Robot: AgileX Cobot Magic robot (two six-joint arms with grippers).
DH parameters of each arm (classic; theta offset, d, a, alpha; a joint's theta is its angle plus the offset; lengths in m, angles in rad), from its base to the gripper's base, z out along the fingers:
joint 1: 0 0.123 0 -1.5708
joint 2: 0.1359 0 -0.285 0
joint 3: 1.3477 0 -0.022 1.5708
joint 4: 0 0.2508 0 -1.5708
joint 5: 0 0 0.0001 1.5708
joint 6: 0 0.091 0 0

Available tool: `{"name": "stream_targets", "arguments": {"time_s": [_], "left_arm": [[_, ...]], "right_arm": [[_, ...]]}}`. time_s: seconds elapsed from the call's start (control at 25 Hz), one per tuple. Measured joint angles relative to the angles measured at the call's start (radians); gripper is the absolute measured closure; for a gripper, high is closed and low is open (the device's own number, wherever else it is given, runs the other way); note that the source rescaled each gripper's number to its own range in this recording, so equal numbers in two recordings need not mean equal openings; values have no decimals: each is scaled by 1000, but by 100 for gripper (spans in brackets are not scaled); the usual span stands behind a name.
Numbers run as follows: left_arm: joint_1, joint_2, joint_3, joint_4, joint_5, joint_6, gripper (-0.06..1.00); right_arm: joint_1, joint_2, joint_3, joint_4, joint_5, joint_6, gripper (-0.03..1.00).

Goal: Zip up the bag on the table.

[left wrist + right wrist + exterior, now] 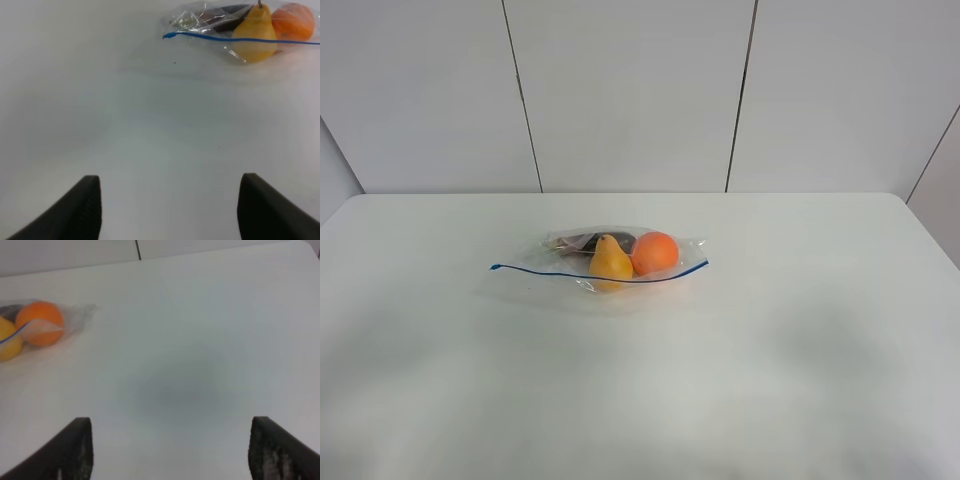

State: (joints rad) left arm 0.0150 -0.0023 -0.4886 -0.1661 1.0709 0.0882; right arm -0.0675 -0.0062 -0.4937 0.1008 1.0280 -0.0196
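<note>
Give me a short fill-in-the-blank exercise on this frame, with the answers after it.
1. The zipper strip along the bag is coloured ____.
2. Beside the yellow pear in the bag lies a round ____ fruit.
3. The left gripper and right gripper both stand ____, holding nothing.
4. The bag rests on a plain ____ table.

Answers: blue; orange; open; white

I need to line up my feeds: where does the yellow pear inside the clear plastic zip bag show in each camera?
Exterior high: the yellow pear sits near the middle of the white table, left of the round orange fruit.
Left wrist: the pear is near the frame's upper right edge.
Right wrist: only a sliver of it shows at the left edge.
Shared landmark: the orange fruit beside it, crossed by the thin blue zipper strip.
</note>
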Motion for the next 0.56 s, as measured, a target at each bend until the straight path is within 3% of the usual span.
{"name": "stream_targets", "arguments": {"time_s": [0.56], "left_arm": [[0, 0, 0, 0, 0, 0, 11]], "right_arm": [[0, 0, 0, 0, 0, 7, 1]]}}
